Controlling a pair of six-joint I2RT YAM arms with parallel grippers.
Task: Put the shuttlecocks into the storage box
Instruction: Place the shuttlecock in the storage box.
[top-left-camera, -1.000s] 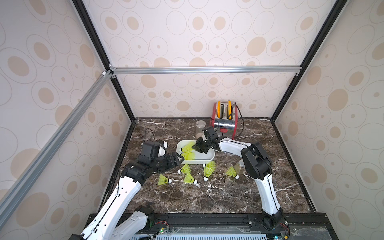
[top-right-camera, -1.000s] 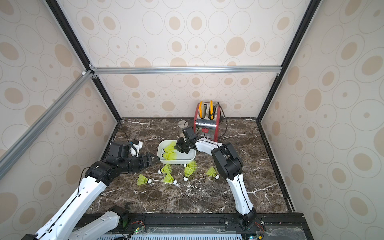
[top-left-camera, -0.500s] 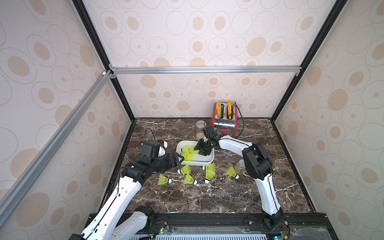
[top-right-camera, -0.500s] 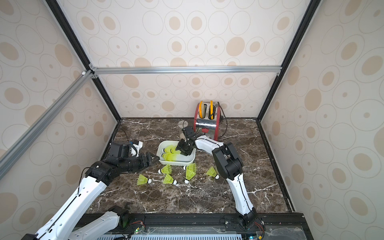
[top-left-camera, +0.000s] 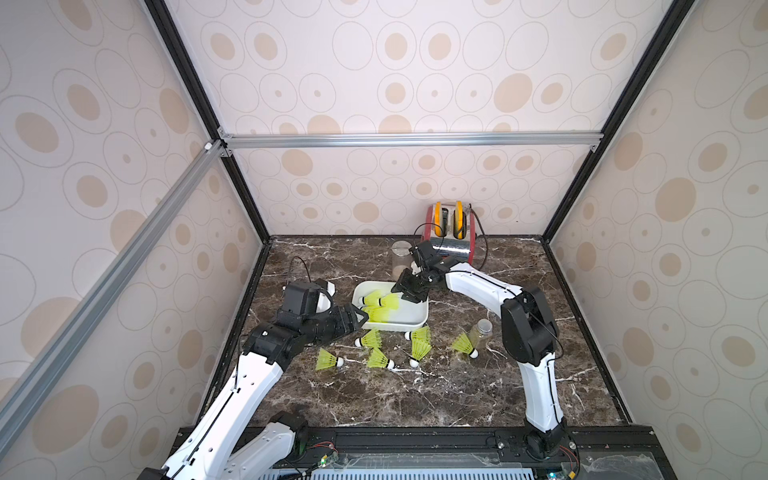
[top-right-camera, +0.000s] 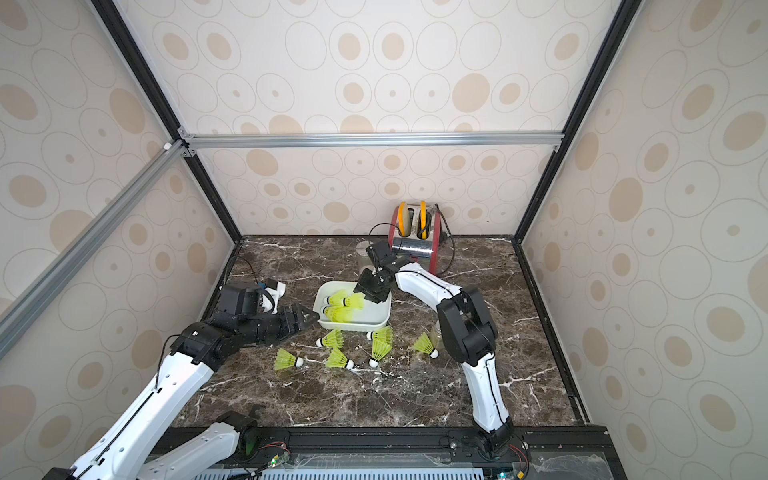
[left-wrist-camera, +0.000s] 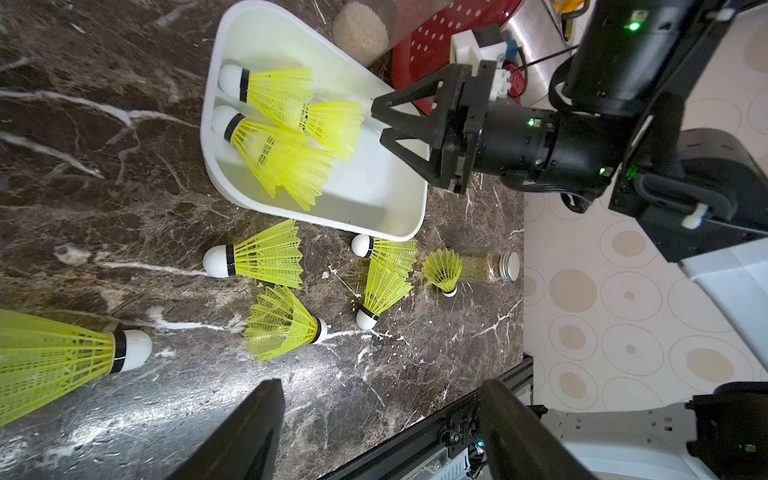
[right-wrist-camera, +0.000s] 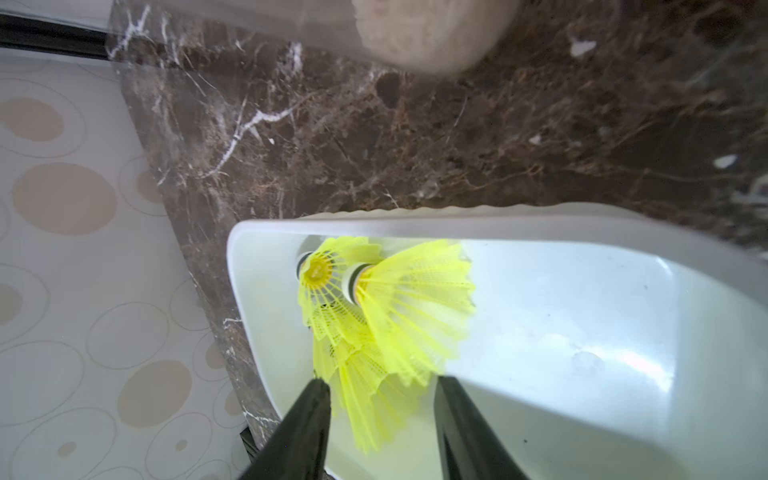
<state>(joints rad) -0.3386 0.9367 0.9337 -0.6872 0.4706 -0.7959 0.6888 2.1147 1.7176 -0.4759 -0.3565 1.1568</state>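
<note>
When the scene is read from the front edge inward, the left gripper (top-left-camera: 357, 320) is met first. Its jaws are spread wide with nothing between them, as is confirmed in the left wrist view (left-wrist-camera: 382, 419), and its tips are held at the left side of the storage box (top-left-camera: 415, 323); contact cannot be judged.

Six of the shuttlecocks (top-left-camera: 379, 359) are scattered on the tabletop (top-left-camera: 395, 395) just in front of the box. A small jar (top-left-camera: 481, 331) with a metal lid is found beside the rightmost one.

Three more shuttlecocks are gathered inside the box at its left end, white tips toward the wall. That count is made plain in the left wrist view (left-wrist-camera: 270, 137); in both top views they are crowded close together.

The right gripper (top-left-camera: 406, 291) is poised over the far part of the box. Its jaws are partly parted and nothing is gripped, which is shown by the empty gap in the left wrist view (left-wrist-camera: 379, 124). In the right wrist view (right-wrist-camera: 382, 399) a blurred skirt is seen lying below its fingers.

Farther back, a clear jar (top-left-camera: 400, 257) and a red toaster (top-left-camera: 451, 239) are set against the rear wall.

Dark brown marble with white veins is used for the surface. The walls (top-left-camera: 395, 83) are papered with beige ovals, and an aluminium rail (top-left-camera: 407, 140) is run across them.
</note>
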